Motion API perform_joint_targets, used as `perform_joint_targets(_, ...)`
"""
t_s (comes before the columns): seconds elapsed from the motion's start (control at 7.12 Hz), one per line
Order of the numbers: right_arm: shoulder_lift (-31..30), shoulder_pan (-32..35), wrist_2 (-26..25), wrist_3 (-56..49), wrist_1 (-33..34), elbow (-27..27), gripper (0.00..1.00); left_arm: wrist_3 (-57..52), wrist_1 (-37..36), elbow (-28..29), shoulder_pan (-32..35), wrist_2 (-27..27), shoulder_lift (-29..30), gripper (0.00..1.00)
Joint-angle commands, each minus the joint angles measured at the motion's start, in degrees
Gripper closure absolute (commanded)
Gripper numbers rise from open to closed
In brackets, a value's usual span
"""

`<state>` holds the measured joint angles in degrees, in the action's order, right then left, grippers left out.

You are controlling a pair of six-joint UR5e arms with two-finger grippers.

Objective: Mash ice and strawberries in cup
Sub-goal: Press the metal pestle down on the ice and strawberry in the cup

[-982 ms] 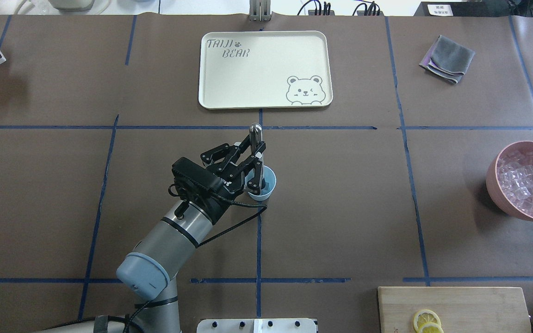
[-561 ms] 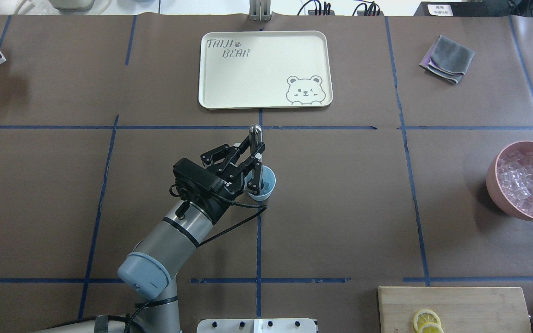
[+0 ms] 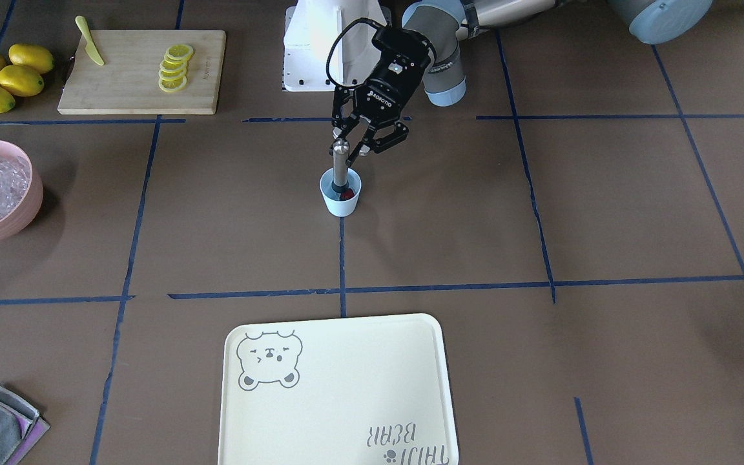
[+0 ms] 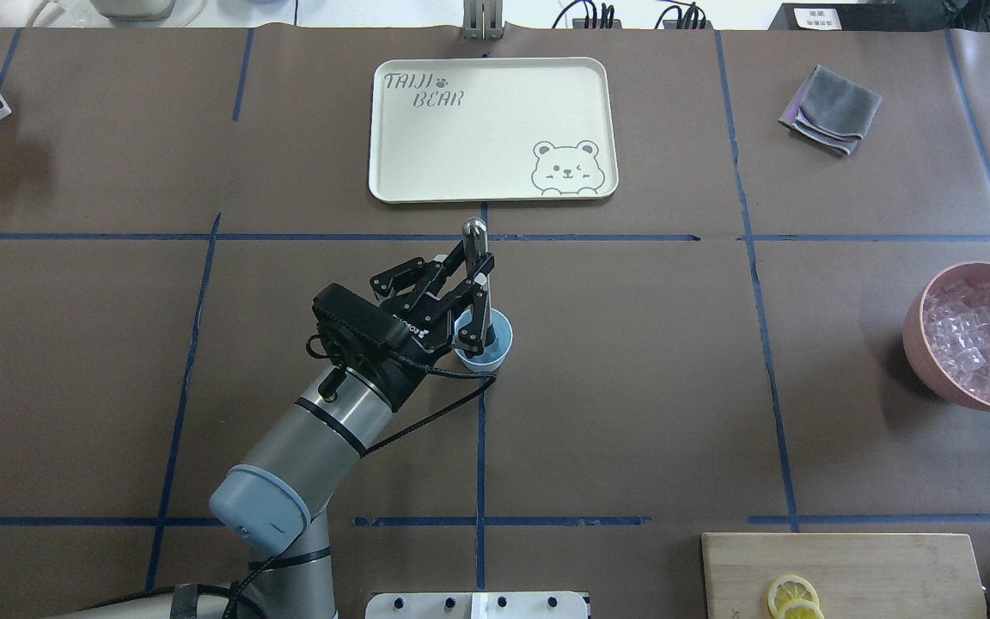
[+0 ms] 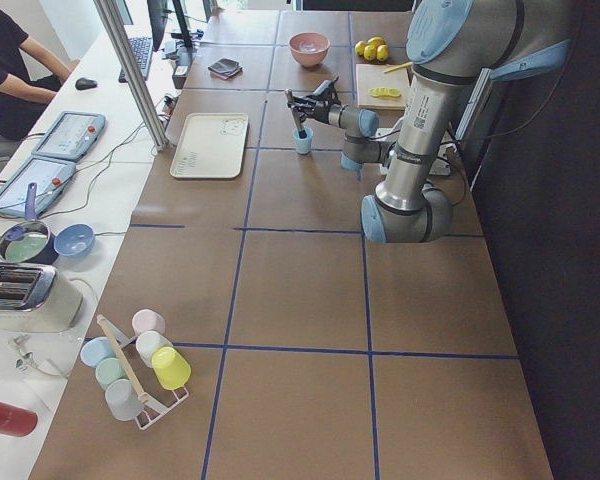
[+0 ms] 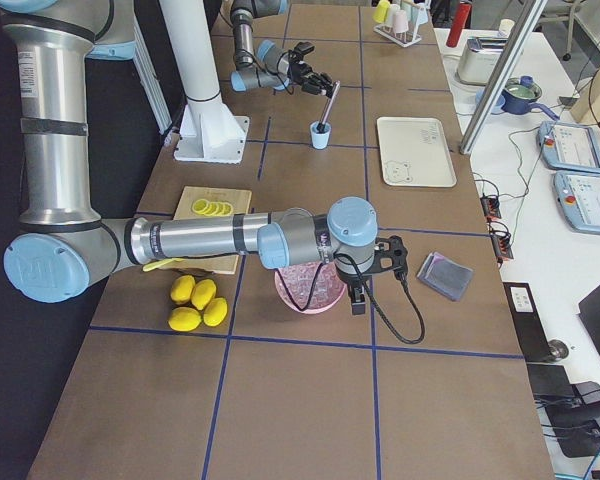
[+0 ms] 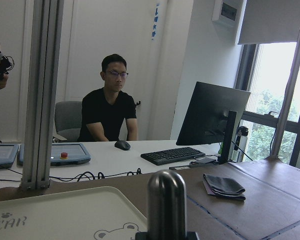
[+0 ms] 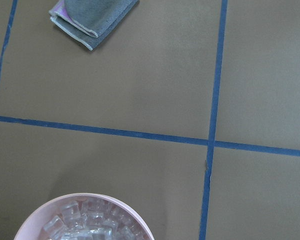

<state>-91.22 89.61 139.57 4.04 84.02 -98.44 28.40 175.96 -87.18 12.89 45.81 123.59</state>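
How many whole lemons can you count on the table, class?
4 lemons, clustered off the end of the cutting board: two next to the board, two further out. The front-facing view shows all four.

Tray (image 4: pixel 495 129) — "TAIJI BEAR" print; left gripper (image 3: pixel 349 146) body — "ROBOTIQ".

a shiny metal pestle (image 3: pixel 340 165) in a smooth pale-blue plastic cup (image 3: pixel 341 204), on matt brown paper (image 4: pixel 632 361), with a matt cream tray (image 4: pixel 495 129), soft grey cloth (image 4: pixel 832 107) and pale wooden board (image 3: pixel 120 81).
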Motion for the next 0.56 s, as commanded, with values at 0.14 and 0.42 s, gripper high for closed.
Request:
perform_joint_targets(0.14, 0.0, 0.0, -0.1, 0.0, 0.0, 0.0, 0.0, -0.3, -0.4, -6.1, 3.5, 4.9, -1.2, 1.0)
perform_joint_targets(0.42, 0.2, -0.1, -0.1, 0.0, 0.0, 0.0, 0.0, 0.9, -0.7, -8.0, 8.2, 8.5, -1.6, 1.0)
